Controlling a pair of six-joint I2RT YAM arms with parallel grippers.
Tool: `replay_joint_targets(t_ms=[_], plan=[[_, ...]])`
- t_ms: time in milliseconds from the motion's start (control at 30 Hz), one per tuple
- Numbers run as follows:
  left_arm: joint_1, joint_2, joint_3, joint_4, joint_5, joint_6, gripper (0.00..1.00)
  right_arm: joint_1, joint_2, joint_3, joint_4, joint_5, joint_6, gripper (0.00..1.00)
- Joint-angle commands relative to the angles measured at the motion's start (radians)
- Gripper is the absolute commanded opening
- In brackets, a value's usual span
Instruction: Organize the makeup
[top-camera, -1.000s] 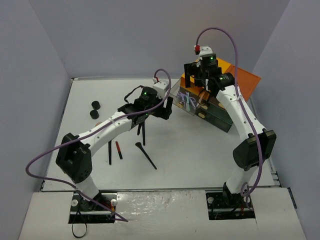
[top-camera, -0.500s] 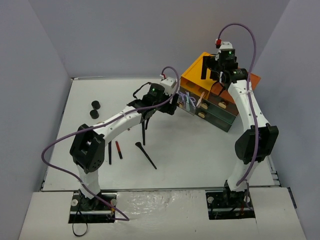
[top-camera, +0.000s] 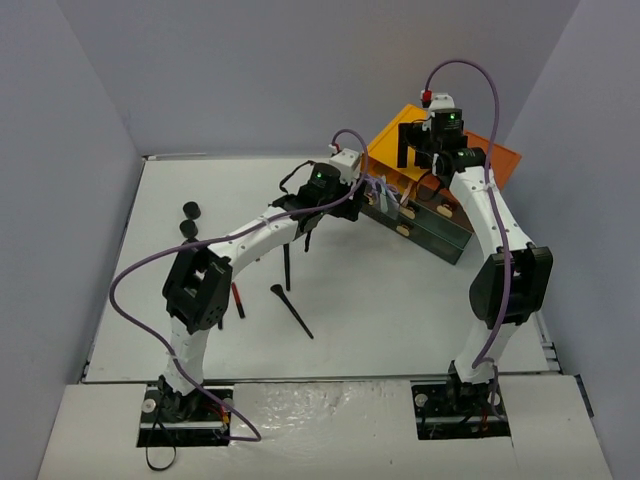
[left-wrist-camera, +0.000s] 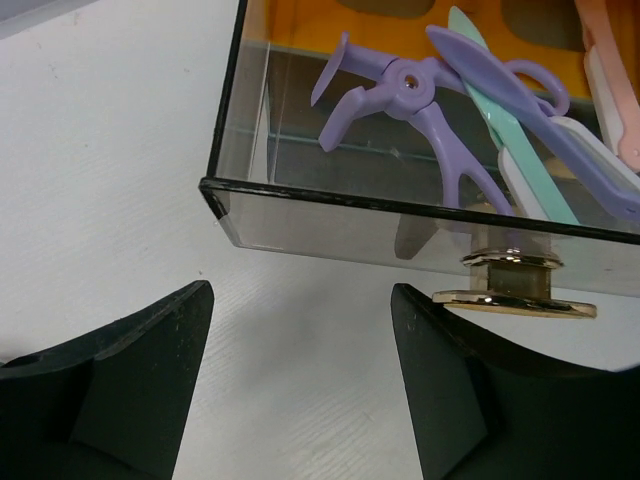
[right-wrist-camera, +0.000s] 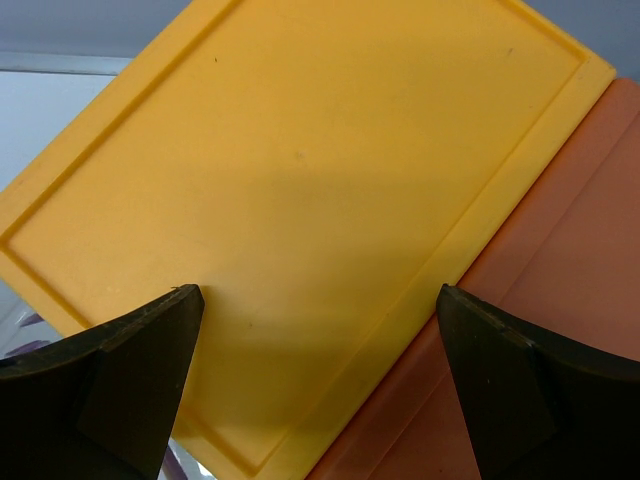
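Left end effector (left-wrist-camera: 300, 300) is spread with nothing between its black fingers (left-wrist-camera: 130, 385). It hangs well above the white table (top-camera: 400, 310), just in front of a clear drawer (left-wrist-camera: 330, 215). One finger sits right under the drawer's gold knob (left-wrist-camera: 512, 285); whether they touch cannot be told. Inside the drawer lie a purple hinged tool (left-wrist-camera: 400, 95) and a mint stick (left-wrist-camera: 510, 140).

Right end effector (right-wrist-camera: 315, 295) is also spread wide and empty, above a yellow panel (right-wrist-camera: 300, 180) that overlaps an orange top (right-wrist-camera: 560, 300).

Both belong to the dark drawer box (top-camera: 430, 225), which stands askew at the table's far right corner. Two round black jars (top-camera: 191, 210) sit close together near the left edge. Left of centre, toward the near edge, lie two black brushes (top-camera: 291, 311), and a red stick (top-camera: 238, 300) lies just beside the left arm.

The table is plain and matte. Pale grey-lilac walls (top-camera: 300, 80) close in its left, far and right sides.
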Motion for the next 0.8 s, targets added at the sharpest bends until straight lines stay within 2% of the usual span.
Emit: replay_joint_targets(t_ms=[0,200,400,767], plan=[[-0.004,0.033,0.117,0.13,-0.035,-0.049,0.73,0.009,-0.044,-0.058,-0.063,-0.033,0.02,1.0],[-0.003,0.113,0.204,0.183,-0.041,-0.101,0.74,0.011,-0.067,-0.089,-0.064,-0.032,0.025,1.0],[-0.003,0.167,0.3,0.168,-0.058,-0.139,0.74,0.011,-0.08,-0.102,-0.064,-0.027,0.029,1.0],[-0.001,0.145,0.306,0.162,-0.05,-0.192,0.75,0.009,-0.087,-0.095,-0.064,-0.031,0.032,1.0]])
